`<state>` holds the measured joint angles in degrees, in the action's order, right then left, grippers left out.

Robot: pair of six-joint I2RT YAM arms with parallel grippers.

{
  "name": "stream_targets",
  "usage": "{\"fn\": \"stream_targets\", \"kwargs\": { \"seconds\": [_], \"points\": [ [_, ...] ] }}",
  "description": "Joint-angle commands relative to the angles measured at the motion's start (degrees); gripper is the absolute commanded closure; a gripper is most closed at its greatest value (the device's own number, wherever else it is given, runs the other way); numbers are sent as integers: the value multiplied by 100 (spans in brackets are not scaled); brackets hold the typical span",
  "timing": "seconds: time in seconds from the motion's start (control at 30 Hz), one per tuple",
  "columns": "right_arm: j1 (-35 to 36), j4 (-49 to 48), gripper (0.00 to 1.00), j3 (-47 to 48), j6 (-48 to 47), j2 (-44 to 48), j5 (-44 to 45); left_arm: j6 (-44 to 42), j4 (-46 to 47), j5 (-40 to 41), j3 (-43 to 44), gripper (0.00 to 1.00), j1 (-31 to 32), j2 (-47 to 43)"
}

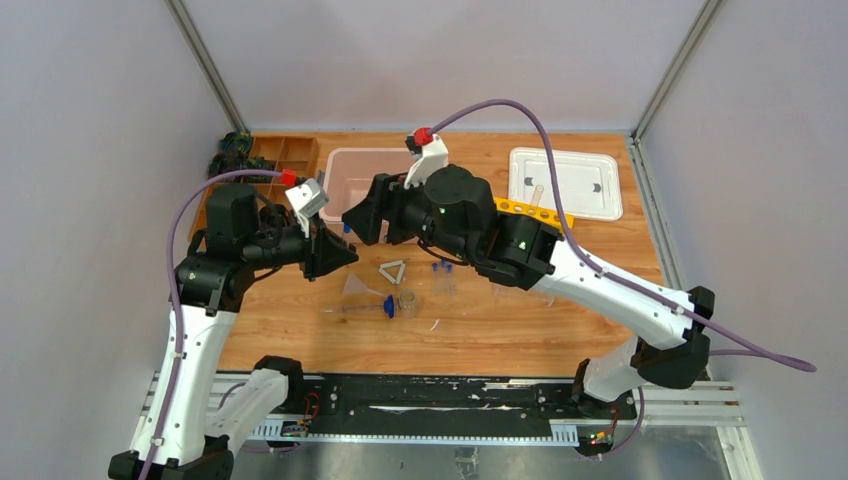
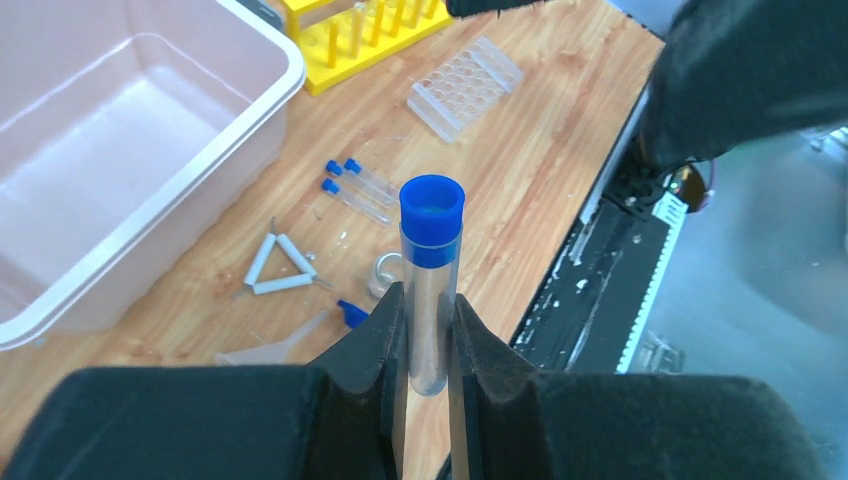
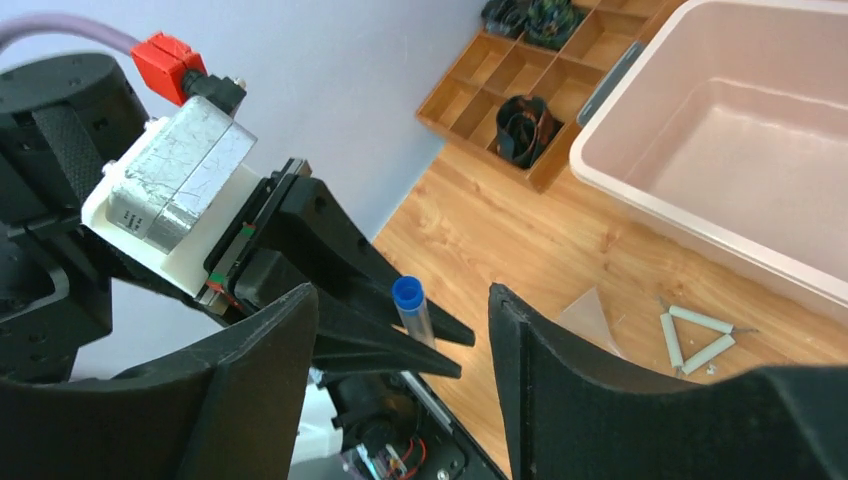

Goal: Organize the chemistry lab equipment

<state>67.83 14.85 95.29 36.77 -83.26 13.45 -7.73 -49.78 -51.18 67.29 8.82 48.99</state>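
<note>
My left gripper (image 2: 430,300) is shut on a clear blue-capped vial (image 2: 432,280), held upright above the table. In the right wrist view the same vial (image 3: 412,318) stands beyond the open jaws of my right gripper (image 3: 400,295), clear of both fingers. From above, the left gripper (image 1: 340,255) and the right gripper (image 1: 360,220) meet nose to nose. On the wood below lie a pale triangle (image 2: 280,268), a clear funnel (image 2: 270,348), a tiny beaker (image 2: 385,272) and loose blue-capped vials (image 2: 355,190). A clear vial tray (image 2: 463,85) and a yellow holed rack (image 2: 350,35) stand further back.
A pink tub (image 1: 370,170) stands at the back centre, just behind both grippers. The brown compartment tray (image 1: 285,155) sits at the back left. A white lid (image 1: 565,183) lies at the back right. Grey walls close in three sides.
</note>
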Motion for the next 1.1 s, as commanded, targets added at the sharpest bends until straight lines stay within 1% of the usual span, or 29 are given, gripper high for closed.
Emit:
{"fn": "stream_targets", "kwargs": {
  "seconds": [0.0,0.1,0.37,0.47,0.57,0.63,0.77,0.8,0.83,0.87,0.9,0.93,0.97,1.0,1.07],
  "points": [
    [-40,1012,35,660,-236,-405,-539,-594,100,163,-71,100,15,-92],
    [-58,1261,39,927,-229,-612,-686,-653,96,161,-74,100,15,-125],
    [-111,1257,52,1065,-134,-904,-827,-802,100,98,-177,100,15,-328],
    [-150,1274,60,1172,-89,-1090,-895,-885,101,44,-256,100,15,-419],
    [-184,1283,65,1232,-67,-1193,-938,-963,100,70,-345,100,15,-513],
    [-191,1306,71,1250,-90,-1240,-953,-1016,93,144,-391,100,15,-549],
    [-199,1382,92,1193,-104,-1238,-994,-1022,94,320,-382,99,15,-559],
    [-214,1433,96,1168,-119,-1213,-994,-1002,96,355,-374,88,15,-550],
    [-247,1490,100,1137,-137,-1172,-994,-976,92,402,-353,68,15,-549],
    [-297,1584,100,1107,-177,-1117,-994,-904,91,470,-336,53,15,-543],
    [-375,1793,100,1087,-308,-1027,-983,-830,91,639,-326,34,15,-541],
    [-474,2029,100,1071,-409,-880,-911,-756,91,852,-308,14,15,-541],
    [-583,2288,100,1006,-505,-791,-804,-719,53,1105,-279,2,15,-553],
    [-747,2469,100,843,-612,-523,-728,-732,-12,1369,-251,0,15,-556],
    [-1080,2720,100,326,-783,-26,-395,-816,-172,1800,-188,0,15,-548]
  ]
}}
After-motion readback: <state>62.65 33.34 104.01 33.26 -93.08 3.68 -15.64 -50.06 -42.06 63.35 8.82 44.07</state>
